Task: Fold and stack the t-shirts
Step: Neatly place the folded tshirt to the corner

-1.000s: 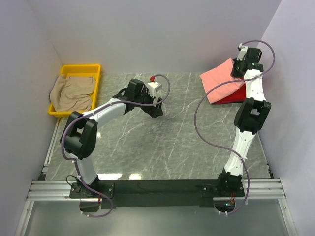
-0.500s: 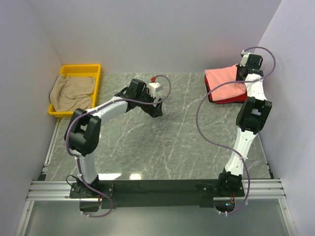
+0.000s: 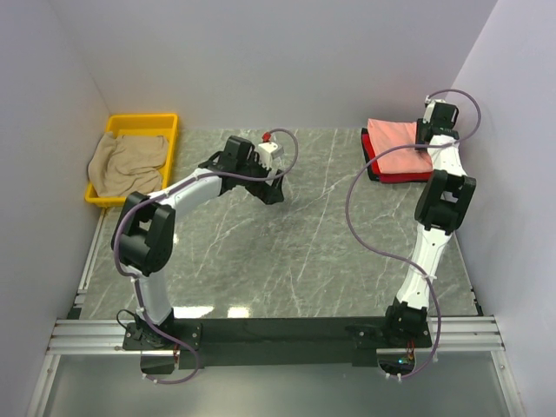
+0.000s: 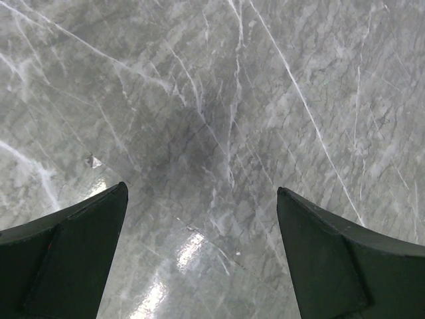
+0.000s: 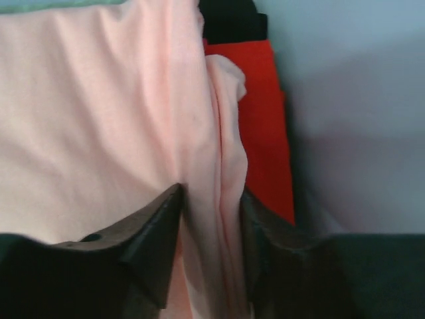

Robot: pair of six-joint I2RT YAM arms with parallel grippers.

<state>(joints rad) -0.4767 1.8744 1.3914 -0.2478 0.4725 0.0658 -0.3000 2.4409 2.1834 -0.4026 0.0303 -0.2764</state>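
Observation:
The salmon-pink t-shirt (image 3: 398, 149) lies folded on top of the bright red t-shirt (image 3: 368, 158) at the back right of the table. My right gripper (image 3: 425, 141) sits at that pile's right edge. In the right wrist view its jaws (image 5: 211, 193) stand parted, with a ridge of salmon cloth (image 5: 99, 119) between them and red cloth (image 5: 262, 119) just to the right. The beige-tan t-shirt (image 3: 130, 165) lies crumpled in the yellow bin (image 3: 143, 119). My left gripper (image 3: 274, 189) hangs wide open over bare marble (image 4: 202, 193), holding nothing.
The yellow bin stands at the back left against the wall. The side wall rises close behind the right arm (image 3: 443, 200). Purple cables loop from both arms. A metal rail (image 3: 278, 334) runs along the near edge.
The right gripper has carried the raised salmon-pink t-shirt to the right and down, flat onto the red one, and its jaws have parted. The left arm has barely shifted.

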